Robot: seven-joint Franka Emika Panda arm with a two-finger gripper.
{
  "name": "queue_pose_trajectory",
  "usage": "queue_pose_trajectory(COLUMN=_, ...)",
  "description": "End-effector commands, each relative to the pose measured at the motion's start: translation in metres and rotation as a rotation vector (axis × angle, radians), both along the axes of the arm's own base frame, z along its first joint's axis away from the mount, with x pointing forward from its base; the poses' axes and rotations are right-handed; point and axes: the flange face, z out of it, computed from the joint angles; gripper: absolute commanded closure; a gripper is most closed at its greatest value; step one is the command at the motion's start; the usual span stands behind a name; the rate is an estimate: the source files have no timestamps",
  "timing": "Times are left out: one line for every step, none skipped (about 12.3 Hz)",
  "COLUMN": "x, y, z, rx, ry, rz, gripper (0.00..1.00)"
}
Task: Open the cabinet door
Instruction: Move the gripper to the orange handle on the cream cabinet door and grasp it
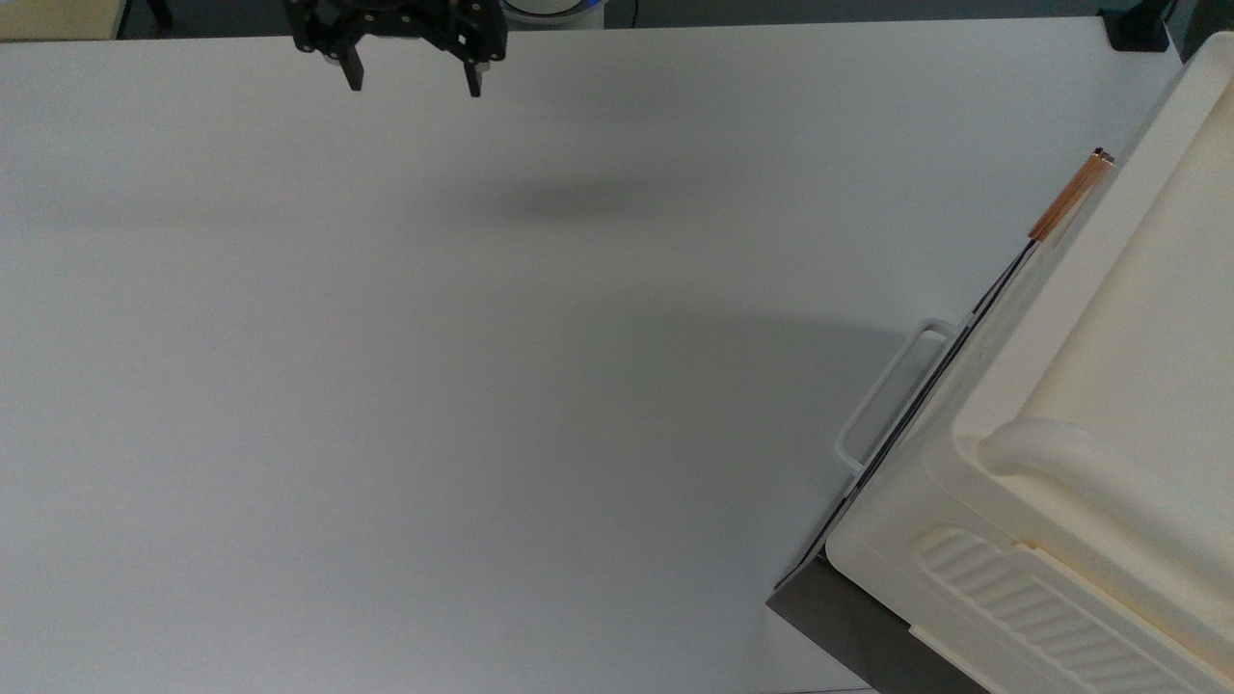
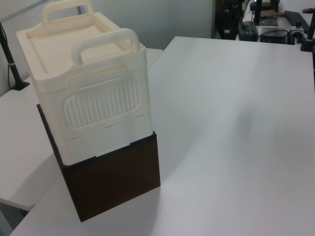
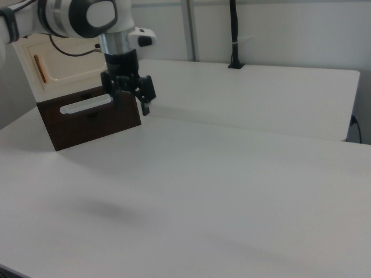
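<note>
Sitting shut, the flat cream plastic cabinet door is facing out above a dark wood-grain box.
Its copper bar handle is lying at the top view's right; the black gripper is hanging well apart over the white table, fingers spread wide, gripping nothing.

A cream plastic cabinet with a ribbed side panel stands on a dark brown wood-grain box; the cream cabinet door carries a copper-coloured bar handle, and the brown drawer front a white loop handle. The matte black two-finger gripper hangs over a plain white table
</note>
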Motion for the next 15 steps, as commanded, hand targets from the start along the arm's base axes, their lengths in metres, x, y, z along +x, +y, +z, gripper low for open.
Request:
queue_pose_trajectory(x=0.005, y=0.089, z=0.019, rx=0.01, ry=-0.059, rz=0.213, gripper=0.0)
queue_pose_trajectory(x=0.003, y=0.114, z=0.019, rx=0.015, ry=-0.06, rz=0.256, gripper=0.0)
queue_pose_trajectory(x=0.0, y=0.147, z=0.023, rx=0.024, ry=-0.095, rz=0.32, gripper=0.0)
queue_pose_trajectory(x=0.005, y=0.188, z=0.021, rx=0.036, ry=-0.157, rz=0.39, gripper=0.0)
queue_pose_trajectory(x=0.012, y=0.214, z=0.019, rx=0.059, ry=-0.216, rz=0.411, gripper=0.0)
queue_pose_trajectory(x=0.014, y=0.247, z=0.021, rx=0.067, ry=-0.259, rz=0.456, gripper=0.0)
queue_pose_trajectory(x=0.01, y=0.275, z=0.02, rx=0.07, ry=-0.27, rz=0.499, gripper=0.0)
queue_pose_trajectory(x=0.004, y=0.294, z=0.028, rx=0.075, ry=-0.286, rz=0.531, gripper=0.0)
queue_pose_trajectory(x=0.003, y=0.312, z=0.026, rx=0.079, ry=-0.311, rz=0.564, gripper=0.0)
queue_pose_trajectory(x=0.004, y=0.326, z=0.022, rx=0.083, ry=-0.337, rz=0.579, gripper=0.0)
queue_pose_trajectory(x=0.007, y=0.35, z=0.012, rx=0.069, ry=-0.365, rz=0.614, gripper=0.0)
queue_pose_trajectory(x=0.004, y=0.378, z=0.014, rx=0.035, ry=-0.396, rz=0.664, gripper=0.0)
queue_pose_trajectory(x=0.006, y=0.399, z=0.008, rx=0.018, ry=-0.433, rz=0.695, gripper=0.04)
queue_pose_trajectory(x=0.013, y=0.41, z=0.001, rx=0.016, ry=-0.492, rz=0.71, gripper=0.11)
queue_pose_trajectory(x=0.015, y=0.414, z=0.001, rx=0.01, ry=-0.525, rz=0.717, gripper=0.15)
